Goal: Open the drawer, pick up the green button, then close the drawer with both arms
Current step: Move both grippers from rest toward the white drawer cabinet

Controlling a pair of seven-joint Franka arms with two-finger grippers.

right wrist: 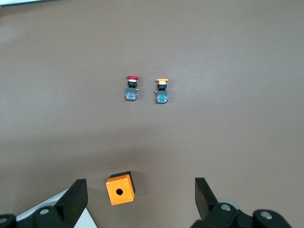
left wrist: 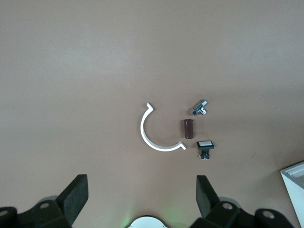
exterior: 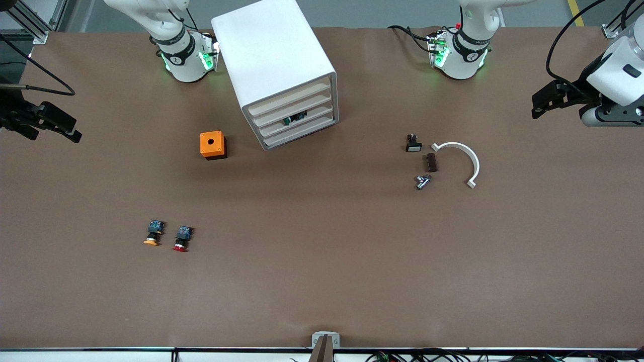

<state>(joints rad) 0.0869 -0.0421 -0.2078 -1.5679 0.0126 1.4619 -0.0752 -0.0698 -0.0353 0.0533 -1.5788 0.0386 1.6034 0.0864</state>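
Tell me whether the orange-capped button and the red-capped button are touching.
Apart. The right wrist view shows bare table between the orange-capped button and the red-capped button.

One cabinet (exterior: 279, 65) with four drawers, three push buttons, one orange box (exterior: 212, 145).

The white cabinet (exterior: 278, 70) stands between the arm bases, all four drawers shut; the green button (exterior: 294, 118) shows in the third drawer (exterior: 297, 122); both grippers, left (exterior: 553, 100) and right (exterior: 48, 123), hang open over the table's ends.
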